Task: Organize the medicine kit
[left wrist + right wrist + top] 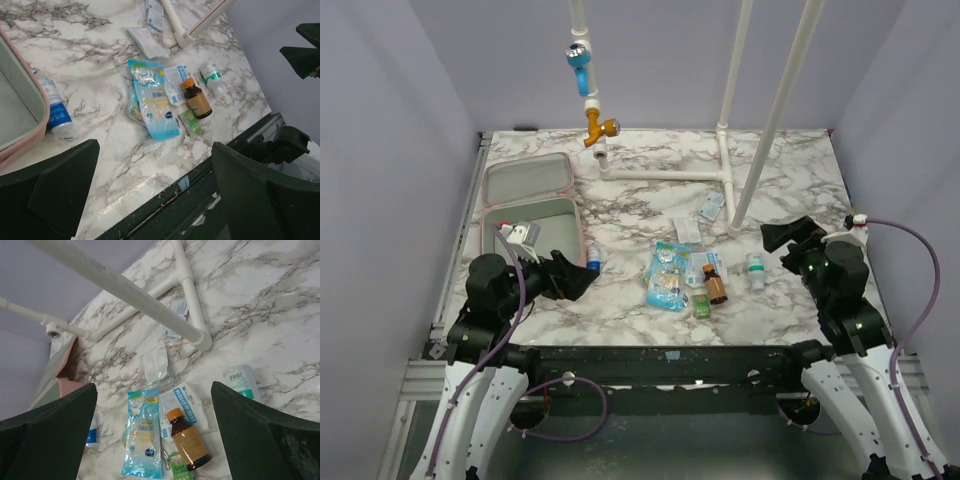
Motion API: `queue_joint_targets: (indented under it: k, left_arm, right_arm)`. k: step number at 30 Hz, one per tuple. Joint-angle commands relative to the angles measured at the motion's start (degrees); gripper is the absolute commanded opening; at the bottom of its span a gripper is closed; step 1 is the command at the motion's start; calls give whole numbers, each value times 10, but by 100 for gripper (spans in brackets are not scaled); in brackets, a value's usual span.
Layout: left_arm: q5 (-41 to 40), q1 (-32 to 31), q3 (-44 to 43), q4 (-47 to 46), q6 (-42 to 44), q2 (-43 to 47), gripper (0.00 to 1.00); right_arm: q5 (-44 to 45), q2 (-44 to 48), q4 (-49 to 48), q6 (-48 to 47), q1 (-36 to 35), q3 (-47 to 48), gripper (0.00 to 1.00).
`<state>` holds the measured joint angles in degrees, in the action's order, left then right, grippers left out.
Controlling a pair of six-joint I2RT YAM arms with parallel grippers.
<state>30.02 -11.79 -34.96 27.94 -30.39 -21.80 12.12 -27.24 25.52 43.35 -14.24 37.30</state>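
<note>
Because the left gripper point(572, 277) hangs over its near right corner, the medicine kit point(528, 180) is partly hidden from above. The left wrist view shows only a slice of its pink rim and grey lining. The kit lies open at the far left of the table point(790, 170), long axis running near to far, lid on the far side. The white item point(525, 236) over its base is part of the left arm. The left gripper's jaws stand spread, empty. Just right of the kit lies a blue-and-white tube point(593, 264), then blue packets point(666, 275) and a brown bottle point(714, 284). The right gripper point(788, 238) is also spread, holding nothing.
</note>
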Motion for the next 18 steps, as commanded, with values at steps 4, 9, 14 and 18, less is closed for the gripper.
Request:
queue_joint_targets:
  k: [4,9,14,18]
  left_arm:
    - [-33,-3,-3,27,6,-1,98]
    - [-62,-3,0,33,3,13,98]
    - [-74,-3,-2,37,3,18,98]
    - [-117,-3,-5,51,-3,18,99]
  right_arm:
    - [-73,-16,7,-67,2,12,100]
    - [-145,-57,2,-108,2,0,95]
    - [-205,-127,0,-116,2,5,93]
    - [-220,-165,3,-127,2,3,92]
